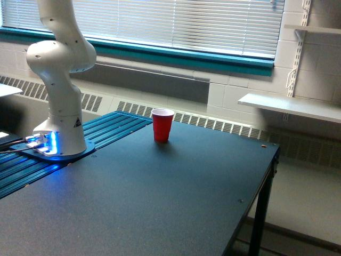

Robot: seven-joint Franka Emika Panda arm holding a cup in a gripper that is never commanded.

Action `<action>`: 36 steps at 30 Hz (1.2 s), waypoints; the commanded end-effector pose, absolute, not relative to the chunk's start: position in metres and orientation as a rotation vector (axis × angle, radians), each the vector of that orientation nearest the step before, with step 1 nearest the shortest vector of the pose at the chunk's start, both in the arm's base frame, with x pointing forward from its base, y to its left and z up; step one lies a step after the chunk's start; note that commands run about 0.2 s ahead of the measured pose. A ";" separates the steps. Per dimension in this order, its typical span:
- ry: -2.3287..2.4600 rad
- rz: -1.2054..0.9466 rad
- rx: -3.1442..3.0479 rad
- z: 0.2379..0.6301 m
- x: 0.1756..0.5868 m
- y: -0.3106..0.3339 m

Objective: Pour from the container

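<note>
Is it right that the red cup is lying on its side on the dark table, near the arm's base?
Not quite. The red cup stands upright, mouth up, not on its side. The rest holds: it is on the dark table, near the arm's base. The exterior view shows this.

The robot arm is glossy white with rounded, bulbous joint housings, a small dark triangular warning mark at about four o'clock on its lower column, and a round base glowing blue at eight o'clock, where dark cables plug in.
</note>
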State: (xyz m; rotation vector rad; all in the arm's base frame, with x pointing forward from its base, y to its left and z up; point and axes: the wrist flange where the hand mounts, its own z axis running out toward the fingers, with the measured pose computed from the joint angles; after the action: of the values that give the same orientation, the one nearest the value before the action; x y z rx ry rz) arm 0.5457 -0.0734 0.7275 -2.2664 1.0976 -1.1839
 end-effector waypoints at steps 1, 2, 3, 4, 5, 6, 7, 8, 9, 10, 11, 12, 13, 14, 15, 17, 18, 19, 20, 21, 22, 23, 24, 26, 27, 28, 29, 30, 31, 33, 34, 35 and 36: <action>1.079 -0.991 -2.387 0.657 0.558 -0.053; 1.078 -0.988 -2.389 0.653 0.557 -0.054; 1.074 -0.971 -2.405 0.648 0.554 -0.057; 1.080 -0.939 -2.428 0.641 0.551 -0.059; 1.108 -0.899 -2.452 0.634 0.547 -0.056; 1.123 -0.864 -2.464 0.626 0.544 -0.055; 1.131 -0.825 -2.474 0.619 0.541 -0.055; 1.137 -0.781 -2.478 0.611 0.537 -0.054; 1.139 -0.746 -2.472 0.606 0.532 -0.054; 1.150 -0.724 -2.469 0.599 0.529 -0.051; 1.163 -0.701 -2.463 0.595 0.525 -0.048; 1.169 -0.674 -2.460 0.590 0.519 -0.045; 1.173 -0.648 -2.450 0.587 0.513 -0.042; 1.182 -0.625 -2.451 0.580 0.509 -0.039; 1.190 -0.605 -2.450 0.575 0.503 -0.035; 1.178 -0.548 -2.458 0.564 0.490 -0.030; 1.180 -0.527 -2.465 0.558 0.485 -0.028; 1.183 -0.507 -2.466 0.556 0.480 -0.025; 1.181 -0.487 -2.462 0.556 0.475 -0.021; 1.171 -0.462 -2.463 0.552 0.469 -0.017; 1.165 -0.459 -2.462 0.554 0.464 -0.014; 1.159 -0.442 -2.463 0.553 0.459 -0.011; 1.152 -0.420 -2.463 0.552 0.454 -0.007; 1.129 -0.384 -2.469 0.550 0.444 -0.001; 1.116 -0.365 -2.475 0.549 0.440 0.002; 1.099 -0.347 -2.481 0.548 0.435 0.003; 1.076 -0.324 -2.492 0.547 0.430 0.006; 1.068 -0.313 -2.498 0.547 0.428 0.007; 1.058 -0.296 -2.506 0.547 0.424 0.010; 1.040 -0.248 -2.523 0.547 0.415 0.018; 1.032 -0.235 -2.526 0.547 0.412 0.019; 1.019 -0.213 -2.535 0.547 0.408 0.021; 1.009 -0.195 -2.544 0.547 0.405 0.024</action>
State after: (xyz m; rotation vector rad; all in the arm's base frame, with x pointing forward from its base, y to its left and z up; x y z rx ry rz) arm 0.4188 0.0100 0.5534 -2.4877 1.0958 -0.2846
